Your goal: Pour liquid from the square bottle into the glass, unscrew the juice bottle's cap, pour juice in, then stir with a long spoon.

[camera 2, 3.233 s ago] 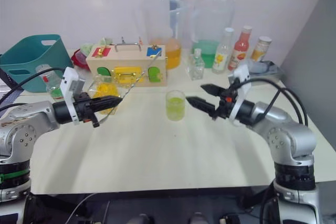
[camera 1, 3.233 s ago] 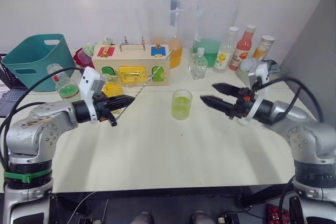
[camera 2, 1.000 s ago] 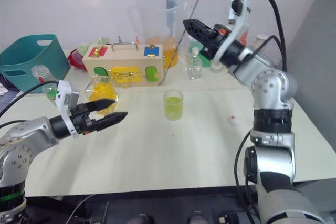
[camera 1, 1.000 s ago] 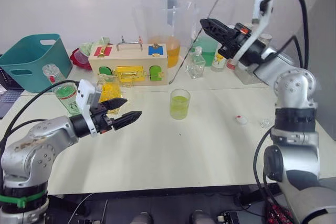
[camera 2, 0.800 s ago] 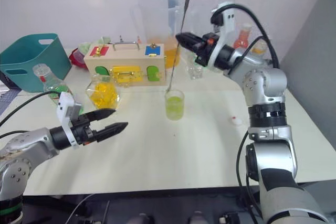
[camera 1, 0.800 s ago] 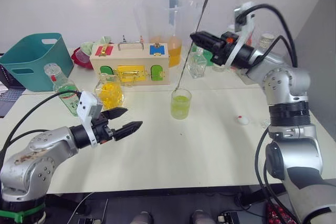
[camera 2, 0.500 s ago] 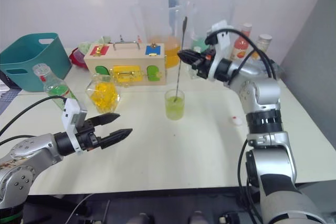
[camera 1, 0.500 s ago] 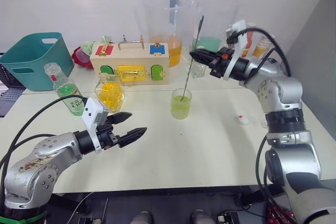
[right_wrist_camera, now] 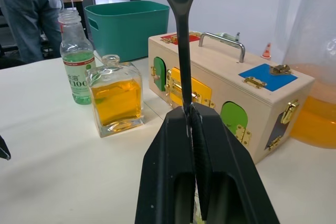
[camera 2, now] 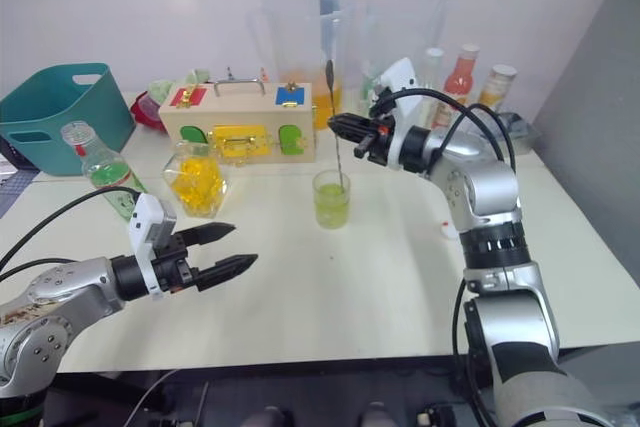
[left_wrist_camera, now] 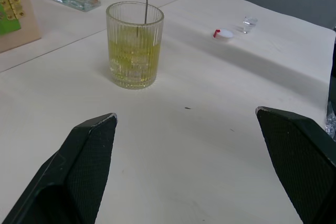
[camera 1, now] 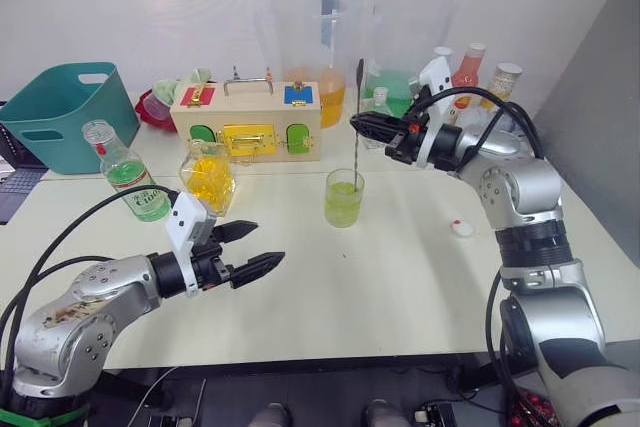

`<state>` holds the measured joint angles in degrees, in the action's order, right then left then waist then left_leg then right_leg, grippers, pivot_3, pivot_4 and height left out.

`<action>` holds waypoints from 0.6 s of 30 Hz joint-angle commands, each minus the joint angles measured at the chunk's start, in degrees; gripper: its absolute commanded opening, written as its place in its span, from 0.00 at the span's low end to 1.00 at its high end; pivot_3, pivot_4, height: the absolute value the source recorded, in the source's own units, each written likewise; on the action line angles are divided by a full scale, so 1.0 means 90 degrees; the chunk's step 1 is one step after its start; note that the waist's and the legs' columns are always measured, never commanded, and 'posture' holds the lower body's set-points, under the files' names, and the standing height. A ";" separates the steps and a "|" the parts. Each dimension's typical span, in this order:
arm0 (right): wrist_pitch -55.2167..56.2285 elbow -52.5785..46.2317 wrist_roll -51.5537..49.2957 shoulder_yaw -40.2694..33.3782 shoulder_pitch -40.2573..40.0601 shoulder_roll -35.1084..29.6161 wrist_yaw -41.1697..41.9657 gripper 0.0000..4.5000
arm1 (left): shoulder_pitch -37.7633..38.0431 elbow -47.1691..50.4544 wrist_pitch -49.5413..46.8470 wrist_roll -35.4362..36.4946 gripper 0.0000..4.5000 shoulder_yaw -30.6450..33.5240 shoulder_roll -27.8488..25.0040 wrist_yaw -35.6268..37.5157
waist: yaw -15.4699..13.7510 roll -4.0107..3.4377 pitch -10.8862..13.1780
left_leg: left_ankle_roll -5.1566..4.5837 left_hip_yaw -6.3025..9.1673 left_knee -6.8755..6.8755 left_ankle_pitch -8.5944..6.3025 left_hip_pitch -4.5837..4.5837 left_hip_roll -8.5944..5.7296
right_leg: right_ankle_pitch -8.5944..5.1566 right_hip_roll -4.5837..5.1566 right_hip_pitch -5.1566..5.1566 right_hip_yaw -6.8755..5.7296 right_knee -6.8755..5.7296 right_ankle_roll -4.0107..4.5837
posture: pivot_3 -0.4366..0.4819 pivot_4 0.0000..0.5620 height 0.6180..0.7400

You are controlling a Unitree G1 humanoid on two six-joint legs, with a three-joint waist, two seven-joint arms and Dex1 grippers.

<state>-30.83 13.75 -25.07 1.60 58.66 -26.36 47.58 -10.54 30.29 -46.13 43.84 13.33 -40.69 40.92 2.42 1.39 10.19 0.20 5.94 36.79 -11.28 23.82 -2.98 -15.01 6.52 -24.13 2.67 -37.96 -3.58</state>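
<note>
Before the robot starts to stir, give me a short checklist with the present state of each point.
1. Right gripper shut on the spoon: ok.
2. Spoon tip inside the glass: ok, it dips in.
3. Glass upright and holding yellow-green liquid: ok.
4. Left gripper open and apart from the glass: ok.
5. Square bottle and juice bottle standing away from the glass: ok.
6. Spoon tip touching the glass bottom: cannot tell.

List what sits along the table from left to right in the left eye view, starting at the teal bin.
Teal bin → green-label bottle → square bottle → glass with the long spoon → small cap.
</note>
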 commanded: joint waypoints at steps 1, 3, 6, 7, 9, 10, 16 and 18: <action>-0.0181 -0.0190 -0.0079 -0.0070 -0.0017 0.0038 0.0084 0.00 | -0.0067 0.0021 0.0193 -0.0039 1.00 0.0030 -0.0067 0.0037 | 0.0000 0.0000 0.0000 | 0.0000 0.0000 0.0000 0.0000 0.0000 0.0000 | 0.0000 0.0000 0.0000 0.0000 -0.0001 0.0000 | 0.48 0.27 1.00; -0.0223 -0.0192 -0.0090 -0.0079 0.0020 0.0062 0.0129 0.00 | -0.0080 0.0002 0.0207 -0.0073 1.00 0.0022 -0.0066 0.0031 | 0.0008 0.0000 0.0000 | 0.0000 0.0000 0.0000 0.0000 -0.0001 0.0001 | 0.0000 -0.0001 -0.0001 0.0000 -0.0001 0.0001 | 0.48 0.27 1.00; -0.0175 -0.0127 0.0009 -0.0029 0.0098 0.0031 0.0229 0.00 | -0.0104 -0.0020 0.0220 -0.0113 1.00 0.0022 -0.0060 0.0032 | 0.0010 0.0000 0.0000 | 0.0000 0.0000 0.0000 0.0000 -0.0002 0.0002 | 0.0001 -0.0002 -0.0001 0.0000 -0.0002 0.0001 | 0.48 0.27 1.00; -0.0165 -0.0105 0.0041 -0.0011 0.0129 0.0008 0.0273 0.00 | -0.0108 -0.0024 0.0228 -0.0126 1.00 0.0021 -0.0063 0.0029 | 0.0008 0.0000 0.0000 | 0.0000 0.0000 0.0000 0.0000 -0.0002 0.0002 | 0.0001 -0.0002 -0.0001 0.0000 -0.0001 0.0001 | 0.48 0.27 1.00; -0.0228 -0.0062 0.0043 -0.0014 0.0206 -0.0027 0.0346 0.00 | -0.0111 -0.0022 0.0245 -0.0134 1.00 0.0016 -0.0070 0.0022 | 0.0007 0.0000 0.0000 | 0.0000 0.0000 0.0000 0.0000 -0.0002 0.0001 | 0.0001 -0.0001 -0.0001 0.0000 -0.0001 0.0001 | 0.48 0.27 1.00; -0.0321 -0.0045 -0.0010 -0.0037 0.0254 -0.0018 0.0393 0.00 | -0.0113 -0.0026 0.0257 -0.0140 1.00 0.0010 -0.0072 0.0014 | 0.0007 0.0000 0.0000 | 0.0000 -0.0001 0.0000 0.0000 -0.0002 0.0001 | 0.0001 -0.0001 -0.0001 0.0000 -0.0001 0.0001 | 0.48 0.27 1.00; -0.0507 0.0185 -0.0408 -0.0409 0.0464 0.0390 0.0390 0.00 | -0.0152 -0.0116 0.0351 -0.0239 1.00 -0.0049 -0.0056 0.0001 | 0.0012 0.0000 0.0000 | 0.0000 0.0000 0.0000 0.0000 -0.0002 0.0003 | 0.0001 -0.0002 -0.0002 0.0000 -0.0003 0.0002 | 0.48 0.27 1.00; -0.0407 0.0303 -0.0352 -0.0461 0.0517 0.0449 0.0382 0.00 | -0.0165 -0.0147 0.0376 -0.0261 1.00 -0.0056 -0.0056 0.0009 | 0.0005 0.0000 0.0000 | 0.0000 0.0001 0.0000 0.0000 -0.0001 0.0001 | 0.0001 -0.0001 -0.0003 0.0000 -0.0003 0.0002 | 0.48 0.27 1.00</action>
<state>-35.36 17.29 -26.86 -0.90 61.61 -22.53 50.77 -11.25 28.25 -43.97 41.59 12.47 -40.70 40.92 2.47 1.39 10.19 0.20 5.94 36.79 -11.28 23.81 -2.98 -15.00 6.52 -24.16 2.67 -37.98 -3.56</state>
